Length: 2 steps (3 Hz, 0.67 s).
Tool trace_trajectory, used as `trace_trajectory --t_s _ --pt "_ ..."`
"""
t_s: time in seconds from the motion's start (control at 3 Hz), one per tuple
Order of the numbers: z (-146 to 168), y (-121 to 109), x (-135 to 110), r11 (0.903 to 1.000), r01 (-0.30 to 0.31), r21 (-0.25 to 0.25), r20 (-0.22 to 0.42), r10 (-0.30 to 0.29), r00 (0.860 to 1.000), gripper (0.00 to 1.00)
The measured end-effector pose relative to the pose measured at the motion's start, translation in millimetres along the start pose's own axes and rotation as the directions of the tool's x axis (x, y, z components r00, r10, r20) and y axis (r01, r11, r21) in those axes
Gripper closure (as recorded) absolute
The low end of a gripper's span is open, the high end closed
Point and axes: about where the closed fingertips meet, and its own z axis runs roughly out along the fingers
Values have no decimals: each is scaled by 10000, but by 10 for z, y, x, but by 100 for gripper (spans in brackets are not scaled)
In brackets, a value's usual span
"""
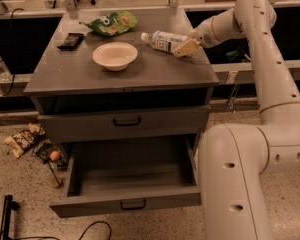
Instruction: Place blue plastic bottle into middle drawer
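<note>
The clear plastic bottle with white cap and bluish label point(164, 40) is lying sideways on the grey tabletop point(155, 73), the tan pincer point(186, 48) sitting at its base; whether it is apart or clamped, I cannot tell. A shallow hold is risking the round bottle rolling away or missing the pulled-out grey metal drawer point(130, 204) below, landing on the speckled, wrapper-littered floor point(20, 184).
</note>
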Motion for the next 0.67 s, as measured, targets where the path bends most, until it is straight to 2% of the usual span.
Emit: trace_trajectory --t_s 0.33,0.67 --pt "-23 170 -31 9980 239 -583 -186 -251 9995 67" --pt "-286 378 -154 9918 453 -1195 -399 -503 9979 88"
